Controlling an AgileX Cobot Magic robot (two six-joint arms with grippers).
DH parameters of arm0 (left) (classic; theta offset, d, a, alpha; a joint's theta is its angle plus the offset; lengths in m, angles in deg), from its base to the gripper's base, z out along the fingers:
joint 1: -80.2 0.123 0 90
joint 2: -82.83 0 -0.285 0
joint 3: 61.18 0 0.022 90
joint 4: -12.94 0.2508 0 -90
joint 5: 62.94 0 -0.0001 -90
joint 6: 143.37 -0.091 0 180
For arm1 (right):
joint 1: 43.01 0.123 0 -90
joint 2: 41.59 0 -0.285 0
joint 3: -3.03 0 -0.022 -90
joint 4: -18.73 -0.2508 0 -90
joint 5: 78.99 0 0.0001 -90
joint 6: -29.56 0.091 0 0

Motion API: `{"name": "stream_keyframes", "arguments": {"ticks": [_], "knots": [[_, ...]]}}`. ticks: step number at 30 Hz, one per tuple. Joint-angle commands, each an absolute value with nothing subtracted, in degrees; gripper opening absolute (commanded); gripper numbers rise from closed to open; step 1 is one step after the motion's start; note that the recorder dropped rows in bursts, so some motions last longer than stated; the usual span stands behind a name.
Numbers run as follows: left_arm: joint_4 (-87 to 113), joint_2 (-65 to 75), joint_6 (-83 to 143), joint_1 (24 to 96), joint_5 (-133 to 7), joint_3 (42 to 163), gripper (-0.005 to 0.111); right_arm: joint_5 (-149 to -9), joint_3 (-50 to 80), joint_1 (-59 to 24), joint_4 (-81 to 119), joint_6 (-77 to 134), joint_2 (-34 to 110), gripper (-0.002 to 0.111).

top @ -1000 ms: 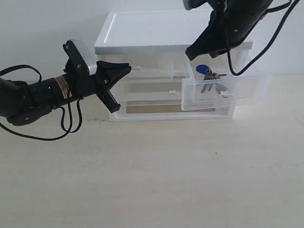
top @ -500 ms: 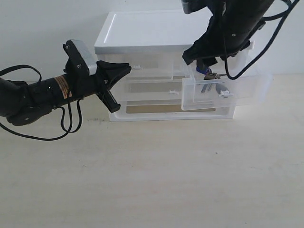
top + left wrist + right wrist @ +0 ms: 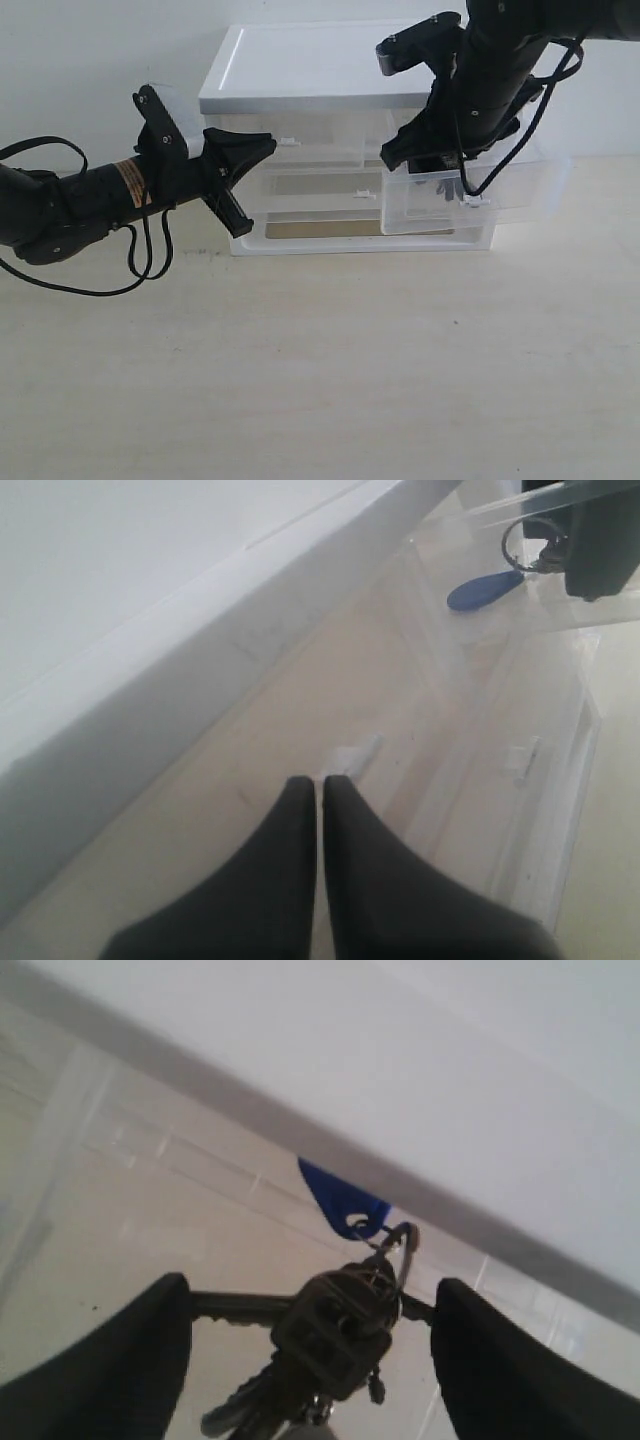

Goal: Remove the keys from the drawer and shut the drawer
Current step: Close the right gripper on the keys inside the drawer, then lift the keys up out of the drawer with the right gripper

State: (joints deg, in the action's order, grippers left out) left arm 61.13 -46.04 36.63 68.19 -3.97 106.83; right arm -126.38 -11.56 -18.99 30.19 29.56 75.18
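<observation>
- Mostly, the keys [image 3: 335,1335] are hidden in the exterior view. The right gripper [image 3: 433,160] reaches down into the drawer [image 3: 505,195] and covers them. Only a grey smudge shows through the translucent front.
- Seen from the right wrist, the bunch lies on the drawer's clear floor between the jaws. These are spread wide, one on each side of it.
- Whether either jaw touches a key blade cannot be told. The lower end of the bunch is cut off by the frame edge, and the separate keys are hard to tell apart.
- The blue fob [image 3: 340,1203] sticks out from the ring towards the white top edge of the drawer unit [image 3: 300,70].
- The drawer stands pulled out at the unit's right side, with its small white tab handle [image 3: 473,200] facing forward.
- The left gripper [image 3: 320,785] has its jaws pressed together on nothing. Its tips are just beside the tab of the left small drawer [image 3: 355,755], which sits pushed in. Contact with the tab cannot be judged.
- The left wrist view also catches the fob through the clear plastic, beside the dark right gripper.
- A wider drawer [image 3: 320,190] below sits pushed in.
- The unit stands on a pale desk [image 3: 320,380].
</observation>
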Motion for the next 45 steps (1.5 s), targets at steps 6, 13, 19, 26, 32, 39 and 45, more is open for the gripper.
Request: {"name": "stream_keyframes", "arguments": {"ticks": [6, 13, 19, 26, 32, 39, 45], "knots": [[55.8, -46.6, 37.3, 68.2, -8.8, 107.9, 0.004, -128.1, -11.3, -19.2, 29.9, 27.5, 75.5, 0.024], [55.8, -46.6, 37.3, 68.2, -8.8, 107.9, 0.004, -126.3, -11.3, -19.2, 29.9, 25.8, 75.2, 0.0], [55.8, -46.6, 37.3, 68.2, -8.8, 107.9, 0.004, -124.0, -11.3, -19.2, 30.6, 25.6, 73.2, 0.0], [55.8, -46.6, 37.1, 68.2, -8.6, 107.9, 0.004, -123.1, -11.3, -19.2, 31.1, 25.6, 69.7, 0.0], [55.8, -46.6, 37.1, 68.2, -8.6, 107.9, 0.004, -122.9, -11.3, -19.1, 31.1, 25.6, 66.6, 0.0], [55.8, -46.6, 37.1, 68.2, -8.6, 107.9, 0.004, -122.2, -11.3, -19.1, 31.2, 25.6, 62.7, 0.0], [55.8, -46.6, 37.1, 68.2, -8.5, 107.9, 0.004, -122.3, -11.3, -19.1, 31.1, 25.6, 59.5, 0.0]]}}
